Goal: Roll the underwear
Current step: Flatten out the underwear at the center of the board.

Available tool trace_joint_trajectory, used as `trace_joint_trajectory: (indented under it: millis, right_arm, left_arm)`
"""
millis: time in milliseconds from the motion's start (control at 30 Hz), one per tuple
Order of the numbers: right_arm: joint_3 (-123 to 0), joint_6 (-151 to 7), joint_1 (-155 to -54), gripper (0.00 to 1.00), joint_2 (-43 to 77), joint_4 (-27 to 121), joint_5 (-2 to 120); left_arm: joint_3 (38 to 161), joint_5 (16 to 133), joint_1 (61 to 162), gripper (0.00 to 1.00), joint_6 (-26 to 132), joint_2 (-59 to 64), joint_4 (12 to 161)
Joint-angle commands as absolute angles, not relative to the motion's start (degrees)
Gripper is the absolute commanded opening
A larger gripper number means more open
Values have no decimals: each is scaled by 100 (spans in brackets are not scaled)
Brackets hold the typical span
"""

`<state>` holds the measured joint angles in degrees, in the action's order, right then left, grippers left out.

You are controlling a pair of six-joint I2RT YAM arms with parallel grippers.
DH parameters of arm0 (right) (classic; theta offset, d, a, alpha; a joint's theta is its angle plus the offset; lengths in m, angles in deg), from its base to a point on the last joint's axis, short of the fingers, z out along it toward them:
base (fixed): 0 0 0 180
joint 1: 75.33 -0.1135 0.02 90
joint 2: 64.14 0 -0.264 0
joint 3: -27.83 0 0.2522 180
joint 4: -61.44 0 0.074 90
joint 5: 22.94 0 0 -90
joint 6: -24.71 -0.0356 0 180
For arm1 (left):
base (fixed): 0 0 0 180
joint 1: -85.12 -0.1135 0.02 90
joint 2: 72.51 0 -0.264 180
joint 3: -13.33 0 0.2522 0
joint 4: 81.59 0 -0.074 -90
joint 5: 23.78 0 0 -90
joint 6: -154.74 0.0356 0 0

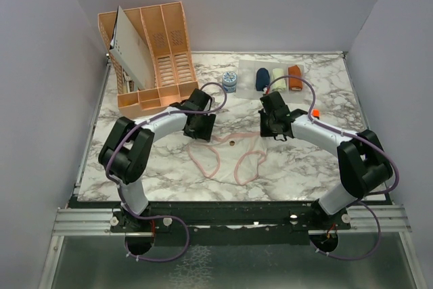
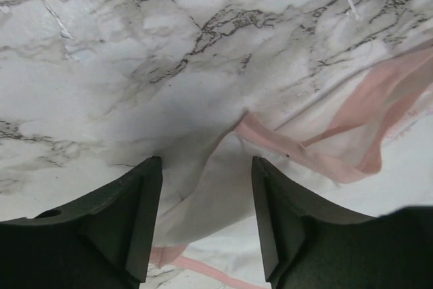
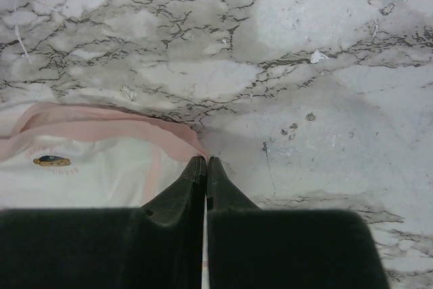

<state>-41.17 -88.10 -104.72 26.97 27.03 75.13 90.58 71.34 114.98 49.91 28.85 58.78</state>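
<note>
The whitish-pink underwear (image 1: 230, 150) lies spread flat on the marble table at mid-centre, waistband toward the back. My left gripper (image 1: 201, 130) is open over its left waistband corner, and a raised fold of the cloth (image 2: 223, 187) stands between the fingers (image 2: 145, 208). My right gripper (image 1: 270, 126) is shut on the right waistband corner, with the pink edging (image 3: 101, 130) running off to the left of its tips (image 3: 206, 162). The navy blue underwear (image 1: 262, 78) lies rolled at the back of the table.
A cream bundle (image 1: 278, 76) and a rust-orange bundle (image 1: 295, 76) lie beside the navy roll. A small round jar (image 1: 230, 82) stands left of them. An orange slotted rack (image 1: 169, 45) holding a white sheet sits at the back left. Grey walls enclose the table.
</note>
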Motion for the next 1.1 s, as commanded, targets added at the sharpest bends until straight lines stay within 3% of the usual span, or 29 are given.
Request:
trace_joint_trajectory:
  millis: [0, 133, 400, 533, 900, 1000, 1067]
  right_arm:
    - [-4271, -8752, -10442, 5, 2771, 2638, 7304]
    - [-4274, -8753, -10443, 5, 2750, 2640, 7261]
    - [-4302, -8676, -10443, 4, 2737, 2612, 7159]
    - [-4295, -8652, -10442, 4, 2726, 2591, 7153]
    - [-4313, -8685, -10442, 3, 2455, 2536, 7565]
    - [-4180, -8889, -10442, 2, 2131, 2551, 8363]
    - [-4147, -9049, -10443, 2, 1859, 2389, 8970]
  left_arm:
    - [9247, 6489, 11644, 55, 5061, 3225, 5726]
    - [9199, 5997, 11775, 32, 4932, 3372, 5711]
    - [9196, 6022, 11777, 18, 4726, 2899, 6096]
    - [9172, 6352, 11781, 0, 4804, 2813, 6205]
    - [8587, 5928, 11780, 3, 4603, 2203, 6700]
    - [8503, 6016, 11780, 41, 4689, 2139, 6733]
    - [8508, 6202, 11781, 53, 4760, 2237, 6717]
